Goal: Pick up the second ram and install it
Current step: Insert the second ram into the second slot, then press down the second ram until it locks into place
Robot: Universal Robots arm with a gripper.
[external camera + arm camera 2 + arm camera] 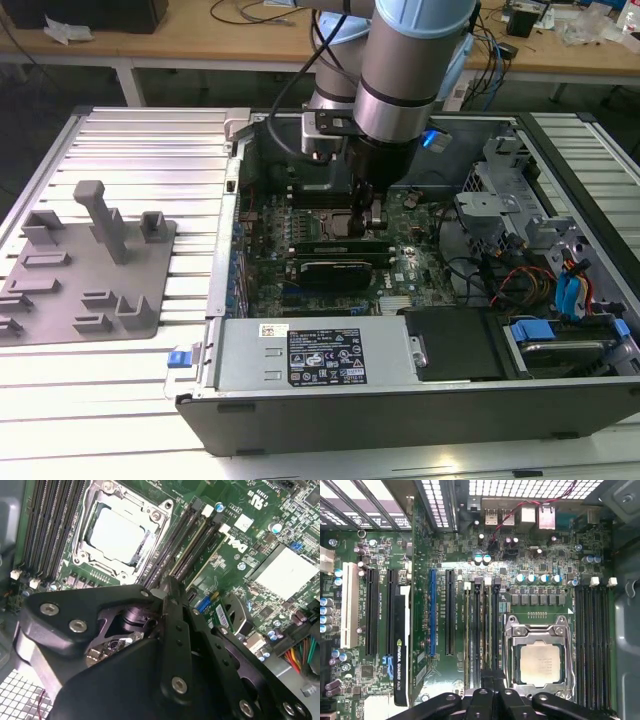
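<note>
Far left in the exterior view there's the grey peg tray (85,260) on the slatted table (150,140), nothing on it that I can see. Right of it is the open PC case (400,400) with the arm (410,60) coming straight down into it. The gripper (368,215) is low over the motherboard (445,555), just beside the silver processor (538,664). In both wrist views its fingers (175,630) are pinched together, tips down on the memory slots (485,625) next to the processor socket. A thin strip sits edge-on in the slot, running right up to the fingertips. That looks like the second ram (192,540), but honestly I can't tell for sure. Far right of the case are the drive cage (495,200) and the coloured cables (570,290).
</note>
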